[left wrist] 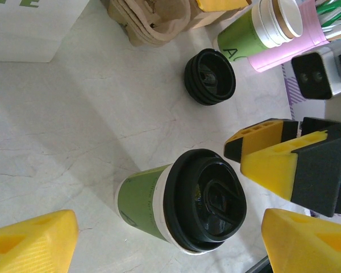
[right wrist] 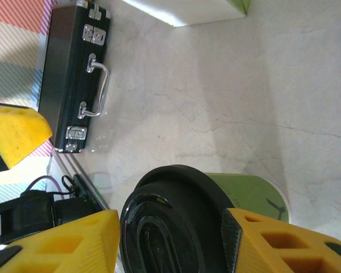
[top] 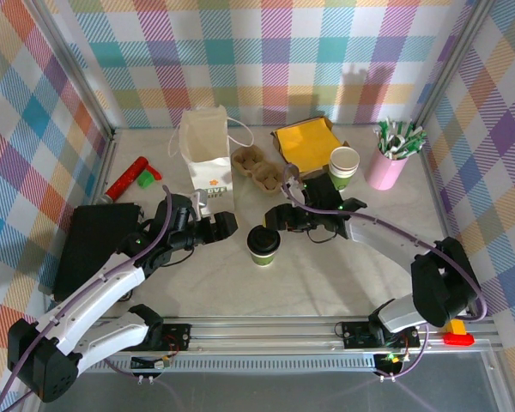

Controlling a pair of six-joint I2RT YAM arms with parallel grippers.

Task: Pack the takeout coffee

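Left gripper (top: pixel 226 227) spread wide, holding nothing, beside a black case (top: pixel 94 249) at far left, white bag (top: pixel 209 159) behind it, takeout coffee (left wrist: pixel 139 202) upright mid-table between both grippers, right gripper (top: pixel 273 218) straddling its black lid (left wrist: pixel 207 202), grip unclear, spare lid (left wrist: pixel 210 75), second cup (top: pixel 344 166), pink cup (top: pixel 386 169) beyond

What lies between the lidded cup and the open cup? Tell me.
A loose black lid lies between the lidded cup and the open cup; the left wrist view shows it.
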